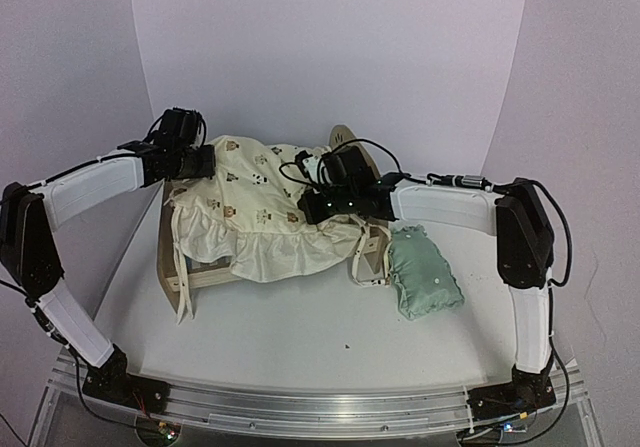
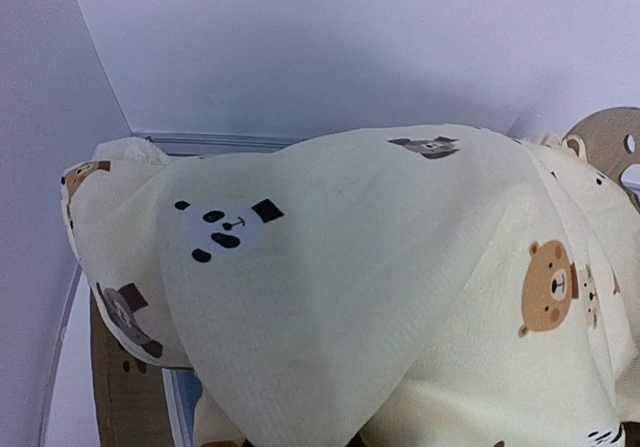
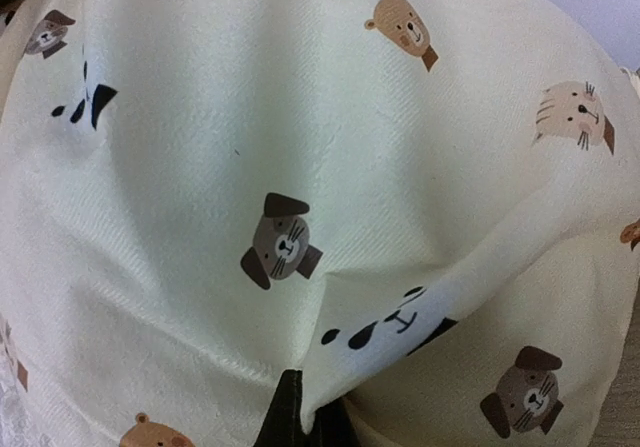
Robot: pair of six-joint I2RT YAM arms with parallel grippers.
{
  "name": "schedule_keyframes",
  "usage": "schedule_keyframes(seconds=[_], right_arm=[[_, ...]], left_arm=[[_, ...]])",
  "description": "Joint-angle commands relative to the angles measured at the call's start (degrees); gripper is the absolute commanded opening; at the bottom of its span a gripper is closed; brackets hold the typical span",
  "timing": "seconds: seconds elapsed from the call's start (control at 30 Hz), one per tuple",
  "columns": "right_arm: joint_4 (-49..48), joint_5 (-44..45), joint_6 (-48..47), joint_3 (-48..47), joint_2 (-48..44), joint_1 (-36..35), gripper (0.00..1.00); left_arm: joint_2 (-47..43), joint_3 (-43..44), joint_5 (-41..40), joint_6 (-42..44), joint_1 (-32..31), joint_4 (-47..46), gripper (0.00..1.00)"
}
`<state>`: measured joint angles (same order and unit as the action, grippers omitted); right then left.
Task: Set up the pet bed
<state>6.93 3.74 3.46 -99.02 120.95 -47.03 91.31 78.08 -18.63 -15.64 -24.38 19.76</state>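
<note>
The pet bed (image 1: 166,252) is a light-wood frame left of centre, its arched headboard (image 1: 345,135) at the right. The cream bear-print cushion (image 1: 262,212) lies bunched over it, hiding most of the base. My left gripper (image 1: 205,163) is shut on the cushion's back-left edge. My right gripper (image 1: 312,207) is shut on a fold at the cushion's right side. In the right wrist view the dark fingertips (image 3: 288,419) pinch that fold of cushion (image 3: 300,147). The left wrist view is filled by cushion (image 2: 330,287), with a strip of blue-striped base (image 2: 186,407) and the headboard (image 2: 605,139) showing.
A small mint green pillow (image 1: 424,273) lies on the table right of the bed. Cushion ties hang over the bed's front-left corner (image 1: 185,302) and its right side (image 1: 366,263). White walls close in on the back and both sides.
</note>
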Motion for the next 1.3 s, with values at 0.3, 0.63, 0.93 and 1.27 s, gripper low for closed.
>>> schedule_keyframes(seconds=[0.3, 0.63, 0.93, 1.27], right_arm=[[-3.06, 7.25, 1.99, 0.84, -1.67, -0.15, 0.01], [3.8, 11.11, 3.14, 0.0, -7.75, 0.33, 0.68], [10.31, 2.34, 4.95, 1.25, -14.26, 0.33, 0.98], [14.82, 4.91, 5.46, 12.22, -23.08, 0.31, 0.98]], left_arm=[[2.72, -1.81, -4.84, -6.86, 1.54, 8.66, 0.05], [1.14, 5.96, -6.13, -11.73, 1.8, 20.43, 0.83], [-5.26, 2.79, -3.85, -12.9, 1.36, 26.98, 0.99], [-11.61, -5.58, -0.03, -13.07, -0.58, 25.78, 0.96]])
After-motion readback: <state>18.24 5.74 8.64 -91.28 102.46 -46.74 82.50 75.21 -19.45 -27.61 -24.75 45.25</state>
